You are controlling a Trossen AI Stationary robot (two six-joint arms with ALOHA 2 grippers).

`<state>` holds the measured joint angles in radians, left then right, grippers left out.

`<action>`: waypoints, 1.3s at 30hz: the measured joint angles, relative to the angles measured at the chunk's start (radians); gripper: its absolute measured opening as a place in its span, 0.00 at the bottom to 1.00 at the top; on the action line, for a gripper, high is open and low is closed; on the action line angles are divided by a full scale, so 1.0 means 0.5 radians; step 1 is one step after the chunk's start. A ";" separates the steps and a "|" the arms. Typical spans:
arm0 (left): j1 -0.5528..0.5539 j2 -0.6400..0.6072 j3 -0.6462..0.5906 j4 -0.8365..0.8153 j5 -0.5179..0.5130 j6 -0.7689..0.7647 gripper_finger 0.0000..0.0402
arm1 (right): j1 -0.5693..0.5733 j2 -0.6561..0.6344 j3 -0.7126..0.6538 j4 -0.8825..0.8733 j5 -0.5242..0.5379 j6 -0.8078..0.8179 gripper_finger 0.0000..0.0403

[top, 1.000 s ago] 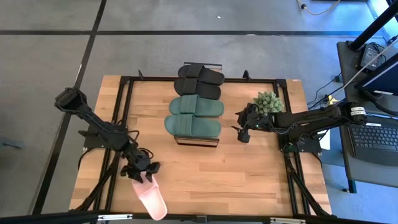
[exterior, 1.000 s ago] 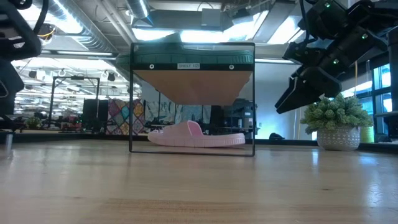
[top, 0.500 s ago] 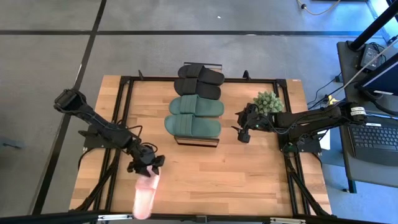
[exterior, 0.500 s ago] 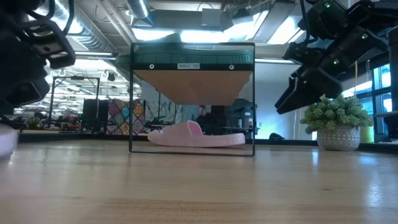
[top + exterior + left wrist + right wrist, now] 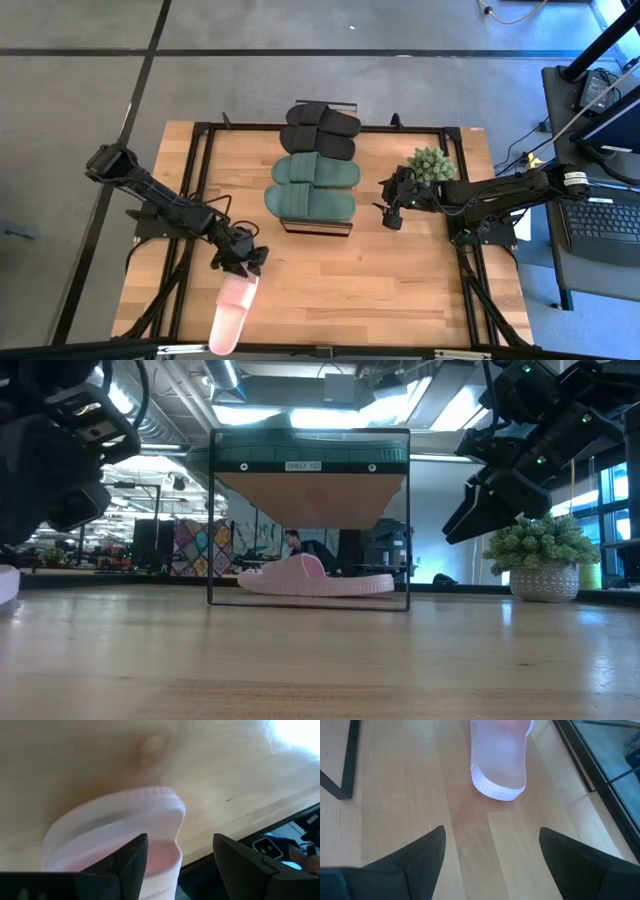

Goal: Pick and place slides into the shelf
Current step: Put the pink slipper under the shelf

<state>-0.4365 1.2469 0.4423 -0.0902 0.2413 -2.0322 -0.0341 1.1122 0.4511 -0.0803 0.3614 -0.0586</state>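
Over the last second the left gripper [image 5: 240,262] has moved away from the near edge of the tabletop [image 5: 400,280], toward the middle and slightly to the right. The pale pink slide [image 5: 232,314] beneath it has swung round: its free end, which pointed toward the near right, now points toward the near left. In the low view the gripper now looms larger at the left.

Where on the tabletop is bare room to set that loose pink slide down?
Bare wood lies between the shelf and the table's near edge, right of the pink slide, and left of the shelf. The right side is crowded: the right pincer hangs open beside the potted plant. The left pincer, part open, holds the slide.
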 joint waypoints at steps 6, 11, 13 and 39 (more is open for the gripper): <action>0.130 0.000 0.000 0.001 0.000 0.193 0.54 | 0.000 0.000 0.000 0.000 0.000 0.001 0.79; 0.224 -0.007 0.005 0.089 -0.067 0.533 0.54 | 0.000 0.000 0.000 0.001 0.000 0.001 0.79; 0.249 -0.025 0.040 0.067 -0.075 0.627 0.54 | 0.000 0.000 0.000 0.001 0.000 0.002 0.79; -0.475 0.413 1.362 -1.805 -0.868 1.004 0.54 | 0.000 0.000 0.000 0.028 0.001 0.102 0.79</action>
<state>-0.6741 1.4535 1.1231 -0.9929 -0.1929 -1.5303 -0.0341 1.1122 0.4511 -0.0665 0.3618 -0.0078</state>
